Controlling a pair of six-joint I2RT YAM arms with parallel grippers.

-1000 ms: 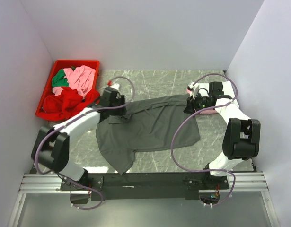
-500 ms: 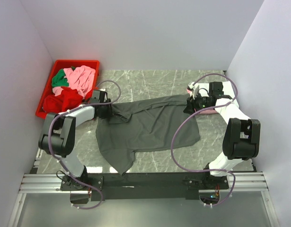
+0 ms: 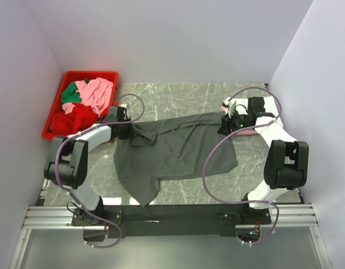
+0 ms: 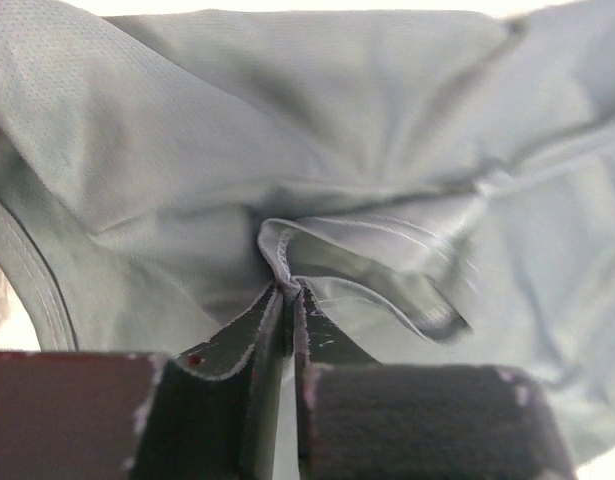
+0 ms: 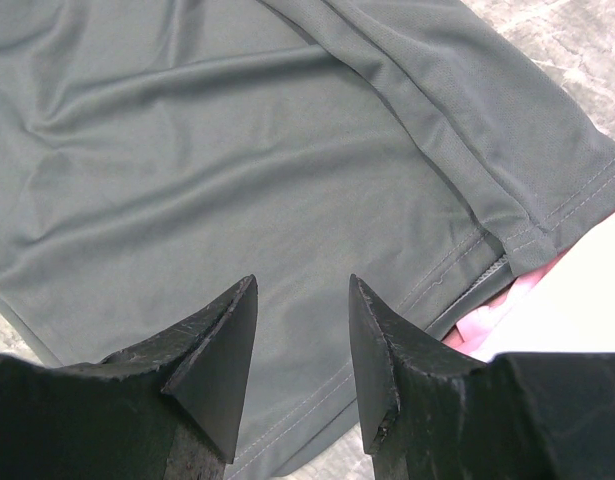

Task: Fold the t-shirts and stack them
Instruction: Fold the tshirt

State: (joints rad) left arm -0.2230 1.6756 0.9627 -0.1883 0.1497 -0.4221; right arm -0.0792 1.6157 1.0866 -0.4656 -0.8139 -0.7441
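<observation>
The left pincer [image 4: 292, 292] nips the grey t-shirt [image 4: 387, 130] — right pincer [image 5: 303, 284] agape.

Left jaws seemingly pinched, right jaws apart

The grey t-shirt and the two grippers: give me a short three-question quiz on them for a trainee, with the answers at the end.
1. True or false: the left gripper is shut on a fold of the grey t-shirt.
2. Pick one. The right gripper is: A) open over the grey t-shirt; B) shut on its sleeve; C) holding a white towel.
3. Short answer: which colours are the clothes in the bin?

Key: 1 true. 2 A. 3 pink, red and green.
</observation>
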